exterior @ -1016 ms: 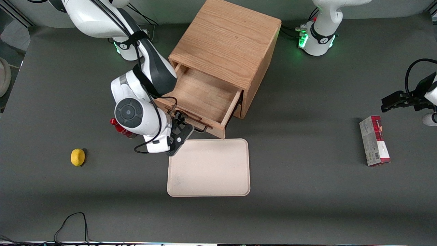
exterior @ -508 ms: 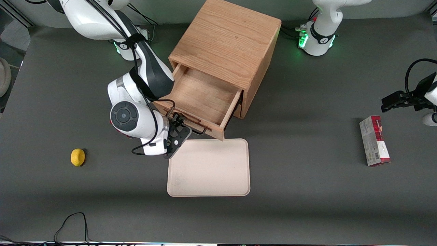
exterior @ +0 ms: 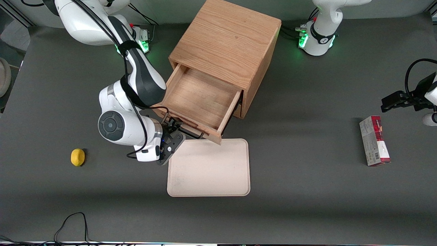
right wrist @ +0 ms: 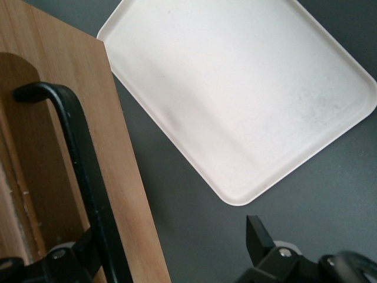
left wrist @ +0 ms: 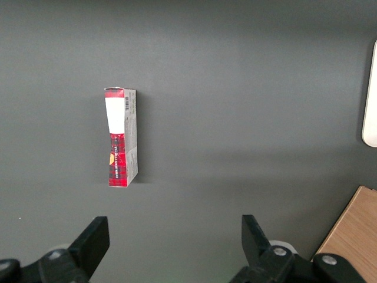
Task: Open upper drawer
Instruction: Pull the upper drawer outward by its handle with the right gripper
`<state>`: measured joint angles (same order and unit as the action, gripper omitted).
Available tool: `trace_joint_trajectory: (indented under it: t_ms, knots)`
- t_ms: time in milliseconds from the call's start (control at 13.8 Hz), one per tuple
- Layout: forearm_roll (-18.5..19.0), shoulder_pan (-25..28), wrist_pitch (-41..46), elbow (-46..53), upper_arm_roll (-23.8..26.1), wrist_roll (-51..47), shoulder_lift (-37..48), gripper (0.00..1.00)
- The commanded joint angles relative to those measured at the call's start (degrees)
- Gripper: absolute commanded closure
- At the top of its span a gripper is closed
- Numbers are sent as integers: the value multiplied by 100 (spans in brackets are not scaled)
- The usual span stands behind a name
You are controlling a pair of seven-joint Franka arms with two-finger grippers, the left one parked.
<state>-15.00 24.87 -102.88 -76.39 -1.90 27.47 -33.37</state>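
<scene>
The upper drawer (exterior: pixel 199 95) of the light-oak cabinet (exterior: pixel 227 41) stands pulled well out, its bare wooden floor showing. Its thin black wire handle (exterior: pixel 191 134) runs along the drawer front, nearest the front camera. My right gripper (exterior: pixel 173 132) is at the handle's end toward the working arm's side. In the right wrist view the gripper (right wrist: pixel 171 236) is open wide. The handle (right wrist: pixel 82 159) lies inside the gap, close against one finger (right wrist: pixel 82 256), with the drawer front (right wrist: pixel 126 194) next to it. The other finger (right wrist: pixel 257 236) is over the table. The lower drawer is hidden under the upper one.
A cream tray (exterior: pixel 209 167) lies flat on the table just in front of the open drawer and also shows in the right wrist view (right wrist: pixel 247 100). A yellow lemon (exterior: pixel 78 157) lies toward the working arm's end. A red-and-white box (exterior: pixel 374 140) lies toward the parked arm's end.
My right arm has moved toward the front camera and the working arm's end. The upper drawer has come a little farther out with it.
</scene>
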Motion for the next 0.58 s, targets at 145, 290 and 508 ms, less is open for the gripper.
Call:
trace_joint_trajectory:
  t_ms: [145,290,508]
  knots:
    - [-144,-132,111,265,32,171,-178,0]
    - [-153,-211,111,317,32,171,-205,0]
    - [-153,-281,111,344,32,214,-240,0]
